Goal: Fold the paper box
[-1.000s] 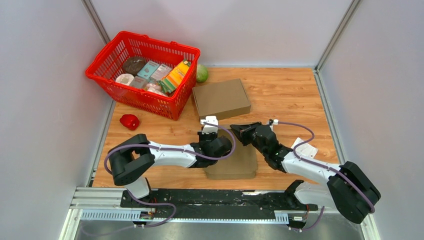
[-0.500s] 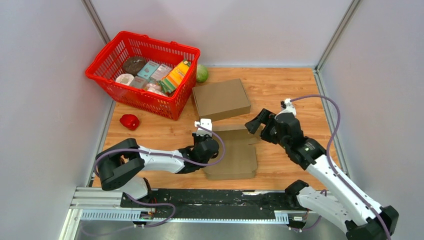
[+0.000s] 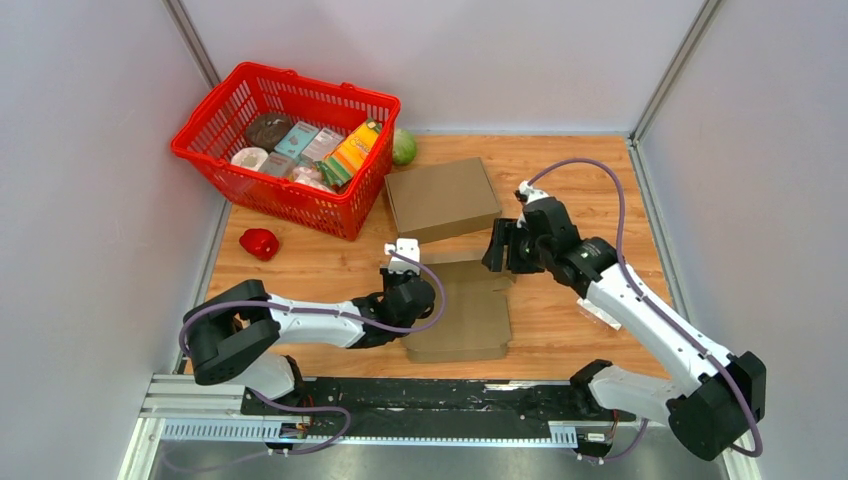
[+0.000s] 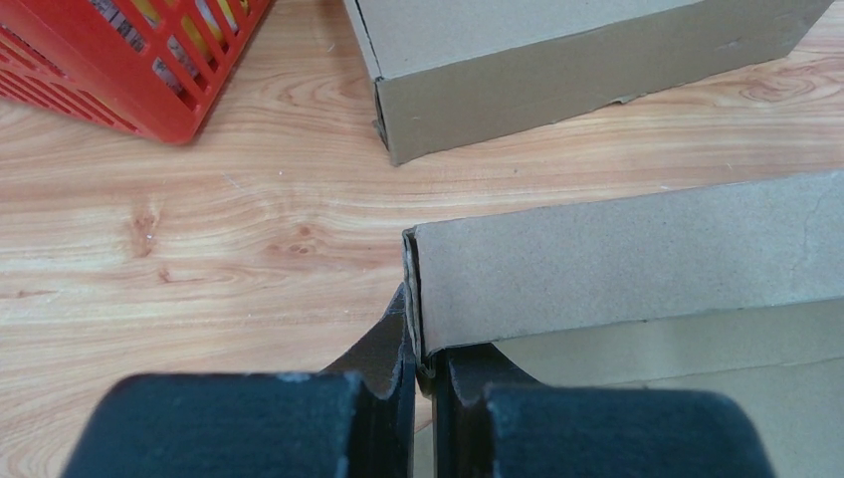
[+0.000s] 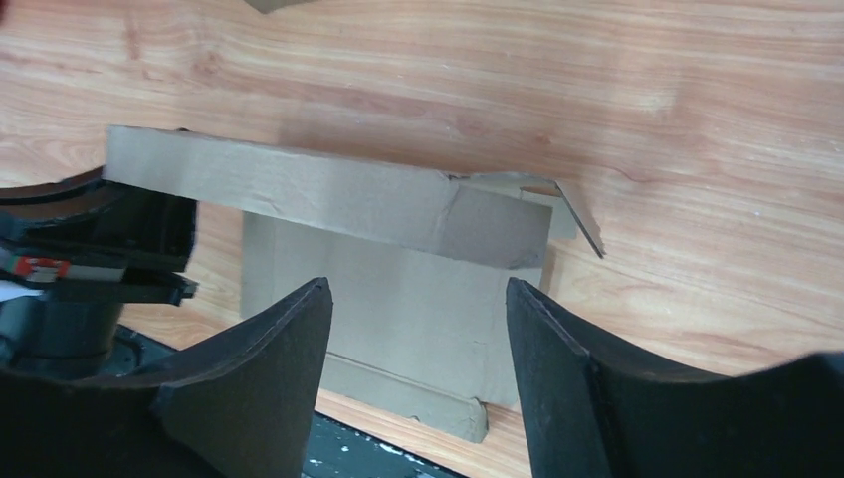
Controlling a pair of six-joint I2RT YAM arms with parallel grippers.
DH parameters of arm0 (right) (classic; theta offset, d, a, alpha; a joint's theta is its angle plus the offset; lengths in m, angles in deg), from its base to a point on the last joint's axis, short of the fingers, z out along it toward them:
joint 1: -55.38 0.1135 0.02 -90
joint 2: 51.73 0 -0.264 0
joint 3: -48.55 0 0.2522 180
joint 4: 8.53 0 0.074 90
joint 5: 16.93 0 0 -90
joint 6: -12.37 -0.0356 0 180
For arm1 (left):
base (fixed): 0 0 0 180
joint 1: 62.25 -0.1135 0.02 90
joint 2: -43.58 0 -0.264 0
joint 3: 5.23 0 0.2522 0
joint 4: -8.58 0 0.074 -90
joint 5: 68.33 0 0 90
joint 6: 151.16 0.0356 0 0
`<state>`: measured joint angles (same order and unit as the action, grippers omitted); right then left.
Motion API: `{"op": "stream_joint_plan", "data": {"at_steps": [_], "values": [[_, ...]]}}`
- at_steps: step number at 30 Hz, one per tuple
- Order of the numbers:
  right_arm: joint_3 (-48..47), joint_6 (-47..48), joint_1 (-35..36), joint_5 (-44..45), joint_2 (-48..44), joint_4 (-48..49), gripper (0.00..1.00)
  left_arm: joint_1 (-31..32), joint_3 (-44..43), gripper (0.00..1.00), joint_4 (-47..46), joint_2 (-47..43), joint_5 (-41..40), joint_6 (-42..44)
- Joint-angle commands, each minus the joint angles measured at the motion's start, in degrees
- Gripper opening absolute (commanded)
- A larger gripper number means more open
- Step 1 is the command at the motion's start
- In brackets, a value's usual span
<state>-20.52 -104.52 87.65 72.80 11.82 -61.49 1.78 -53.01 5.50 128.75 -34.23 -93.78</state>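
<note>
The paper box [image 3: 470,312] is a brown cardboard blank lying partly folded at the table's near centre. Its far wall [image 4: 617,259] stands upright. My left gripper [image 4: 425,344] is shut on the left end of that wall, pinching the cardboard corner; from above it sits at the box's left far corner [image 3: 412,290]. My right gripper [image 3: 497,252] hovers open over the box's far right corner. In the right wrist view the box [image 5: 398,289] lies below and between the spread fingers [image 5: 284,349], untouched, with a loose flap [image 5: 572,214] sticking out at its right end.
A closed cardboard box [image 3: 442,197] lies just beyond the blank. A red basket [image 3: 285,140] full of groceries stands at the back left, with a green ball [image 3: 404,147] beside it. A red object [image 3: 259,243] lies on the left, white paper [image 3: 603,312] under the right arm.
My right gripper let go of the box's far edge, opened, swung out to the right and came back above the far right corner. The left gripper kept its pinch and shifted slightly left.
</note>
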Motion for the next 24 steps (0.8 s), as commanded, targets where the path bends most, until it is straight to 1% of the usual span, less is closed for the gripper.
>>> {"op": "stream_joint_plan", "data": {"at_steps": [1, 2, 3, 8, 11, 12, 13, 17, 18, 19, 21, 22, 24], "values": [[-1.47, 0.97, -4.05, -7.53, 0.52, 8.35, 0.63, -0.13, 1.68, 0.00, 1.20, -0.70, 1.06, 0.10], [-1.47, 0.45, -5.97, -9.29, 1.05, 8.61, 0.59, -0.13, 1.76, 0.00, 0.94, -0.79, 1.32, 0.19], [-1.29, 0.27, -6.17, -10.52, 1.14, 9.31, 0.58, -0.13, 2.11, 0.00, 0.58, -0.88, 1.41, 0.28], [-1.12, 0.44, -6.43, -11.06, 1.05, 9.05, 0.59, -0.22, 2.91, 0.00, -0.82, -0.97, 1.50, 0.45], [-0.16, -0.61, -6.43, -12.29, 2.98, 9.49, 0.58, -0.13, 2.56, 0.00, -0.74, -0.70, 1.49, 0.63], [0.63, -2.70, -6.43, -14.30, 3.33, 11.67, 0.55, -0.13, 2.56, 0.00, -0.65, -0.70, 1.58, 0.54], [2.56, -4.12, -6.43, -15.53, 3.60, 13.00, 0.49, -0.22, 2.64, 0.00, -0.65, -0.79, 1.50, 0.54], [6.61, -9.48, -7.13, -18.88, 3.78, 19.66, 0.43, -0.13, 2.99, 0.00, -0.83, -1.14, 1.49, 0.37], [7.31, -10.71, -7.57, -19.67, 3.51, 21.08, 0.40, -0.22, 3.08, 0.00, -0.91, -1.14, 1.41, 0.37], [8.45, -12.90, -8.01, -20.46, 3.42, 22.23, 0.33, -0.13, 3.08, 0.00, -0.91, -1.14, 1.41, 0.37], [9.69, -15.89, -10.12, -22.75, 2.02, 26.18, 0.29, -0.22, 3.08, 0.00, -0.91, -1.14, 1.58, 0.37], [10.56, -18.69, -10.82, -23.19, 1.50, 27.50, 0.25, -0.22, 3.08, 0.00, -0.91, -1.14, 1.50, 0.28], [13.37, -21.43, -12.93, -24.33, -0.17, 31.54, 0.20, -0.13, 3.17, 0.00, -1.00, -1.14, 1.58, 0.19]]}}
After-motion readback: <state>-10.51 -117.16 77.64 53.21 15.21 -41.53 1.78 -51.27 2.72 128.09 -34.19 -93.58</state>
